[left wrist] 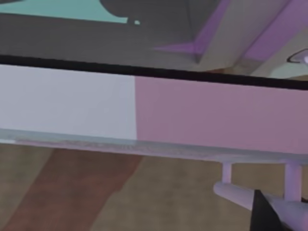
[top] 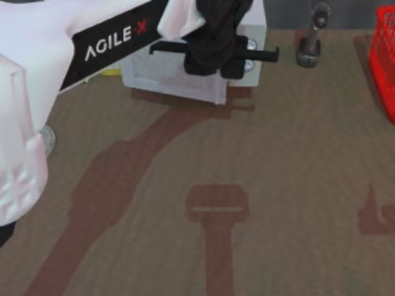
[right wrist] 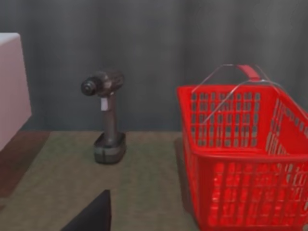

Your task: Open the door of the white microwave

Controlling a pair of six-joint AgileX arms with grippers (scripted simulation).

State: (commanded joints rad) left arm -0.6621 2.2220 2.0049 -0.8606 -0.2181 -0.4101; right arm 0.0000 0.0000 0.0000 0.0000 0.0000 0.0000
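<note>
At the counter's (top: 278, 185) far left stands the white microwave (top: 256, 24), its door (top: 176, 83) slightly ajar. Directly above it hangs the left claw (top: 213, 52), spread wide, fingers along the door's long axis; the right arm is out of the top view.

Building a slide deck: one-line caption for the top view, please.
Left gripper reaches over the white microwave at its door; drill and red basket stand right.

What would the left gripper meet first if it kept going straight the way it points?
Probably the white microwave: the left gripper hangs right over its front, near the door and its handle. Depth between them is unclear.
</note>
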